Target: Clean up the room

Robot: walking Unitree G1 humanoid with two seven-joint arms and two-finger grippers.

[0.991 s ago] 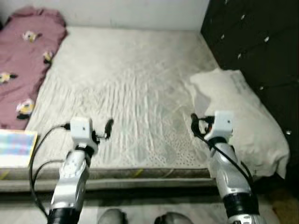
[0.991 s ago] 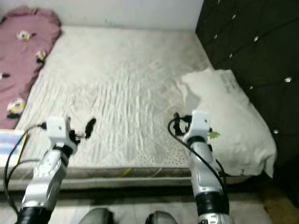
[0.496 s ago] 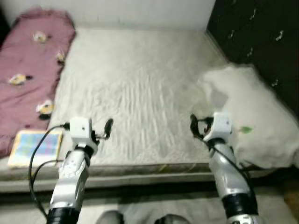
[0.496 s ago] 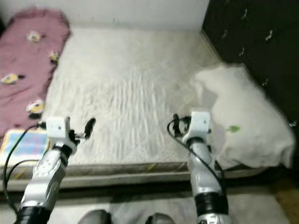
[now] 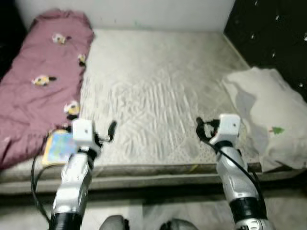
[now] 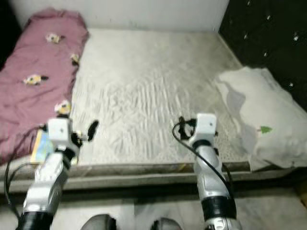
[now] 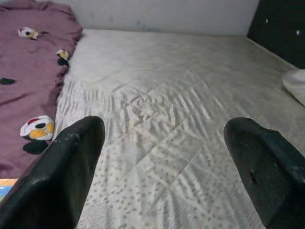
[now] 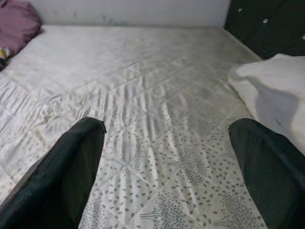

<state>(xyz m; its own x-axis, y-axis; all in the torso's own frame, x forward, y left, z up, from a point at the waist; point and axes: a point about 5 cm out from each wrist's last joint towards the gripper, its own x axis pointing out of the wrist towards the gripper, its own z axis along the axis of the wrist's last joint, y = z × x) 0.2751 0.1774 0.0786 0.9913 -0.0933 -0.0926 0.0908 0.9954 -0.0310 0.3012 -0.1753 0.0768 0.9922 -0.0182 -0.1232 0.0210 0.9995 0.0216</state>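
Note:
A maroon blanket (image 5: 43,86) with small cartoon prints lies bunched along the left side of a white quilted mattress (image 5: 158,81). A white pillow (image 5: 268,120) with a small green mark rests at the right edge. A colourful book (image 5: 60,146) sits on the front left corner, partly behind my left arm. My left gripper (image 5: 111,129) hovers open over the front of the mattress, nothing between its fingers (image 7: 71,162). My right gripper (image 5: 199,128) is open too, just left of the pillow, and holds nothing.
A black tufted headboard (image 5: 273,33) rises on the right behind the pillow. A white wall runs along the far side. The bed's front edge (image 5: 153,175) lies just ahead of me, with grey floor (image 5: 144,213) below.
The camera has swung left: the bed slid right in the picture, bringing more of the blanket and the book into view. Both arms keep the same pose.

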